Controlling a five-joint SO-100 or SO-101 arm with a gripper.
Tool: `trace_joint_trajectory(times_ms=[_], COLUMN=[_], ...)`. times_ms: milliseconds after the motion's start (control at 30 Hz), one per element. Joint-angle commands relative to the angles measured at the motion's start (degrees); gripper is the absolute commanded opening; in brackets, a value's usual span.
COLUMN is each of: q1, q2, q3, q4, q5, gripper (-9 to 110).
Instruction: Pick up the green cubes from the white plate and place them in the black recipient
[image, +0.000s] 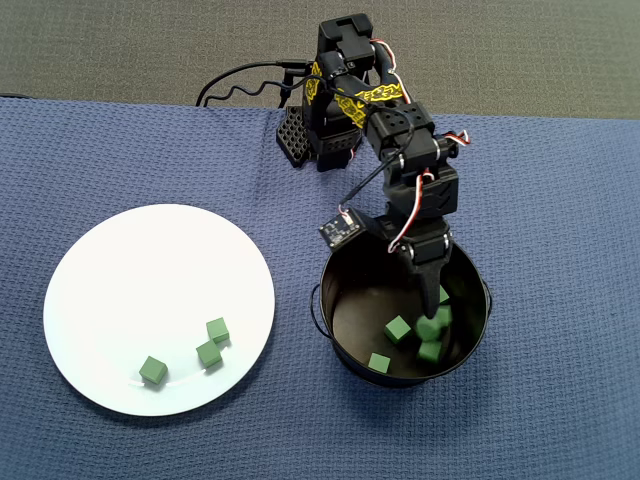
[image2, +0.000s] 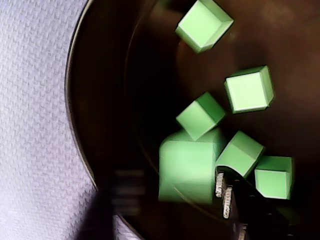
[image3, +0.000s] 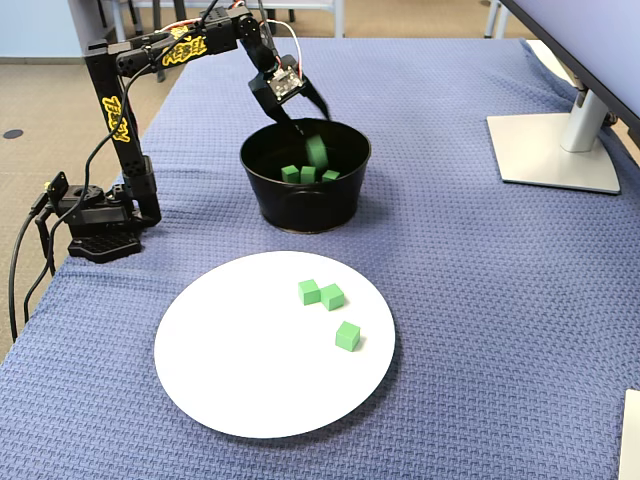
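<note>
My fingers (image: 432, 300) hang inside the pot (image: 340, 345) — a deep, round, glossy black vessel with straight walls and small side lugs, sitting on the blue woven cloth of the table (image: 560, 300). In the wrist view a matte green cube (image2: 186, 170), larger in that view than the other cubes, sits just beside one ridged fingertip (image2: 223, 192); the fixed view shows it raised above the others (image3: 317, 151). My fingers are opening to let it go and stand a little way apart. Five other cubes (image2: 249, 89) lie scattered on the dark pot floor — sharp-edged, pale where light hits. In the overhead view the plate (image: 120, 280), flat, round and shiny white, lies toward the table's left edge, with three cubes (image: 209, 353) near its lower rim.
</note>
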Motion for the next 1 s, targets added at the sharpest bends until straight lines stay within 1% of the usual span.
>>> trace_joint_trajectory(times_ms=[0,33,133,167,267,400,500,567,667,733,833,967], q1=[6.6,9.7,19.8,23.2,34.3,42.7,45.6,46.8,48.0,49.0,50.3,49.9], q2=[4.0,4.0,2.8,3.5,3.8,-2.3,-5.8,-9.1,-15.4,-20.3,-25.8,-32.2], q3=[-1.7,-3.3,-8.3,-7.4,-3.3,-3.4,-4.5,-6.2,-11.5,-16.8,-22.0,-29.6], q4=[-0.7,1.8,11.2,11.7,6.9,6.2,5.8,7.9,12.0,14.9,14.0,18.6], q5=[-4.0,-6.0,-14.2,-17.2,-24.4,-35.9,-40.6,-45.2,-49.1,-48.4,-46.1,-48.6], gripper=[25,25,20,20,20,23,22,23,23,23,23,24])
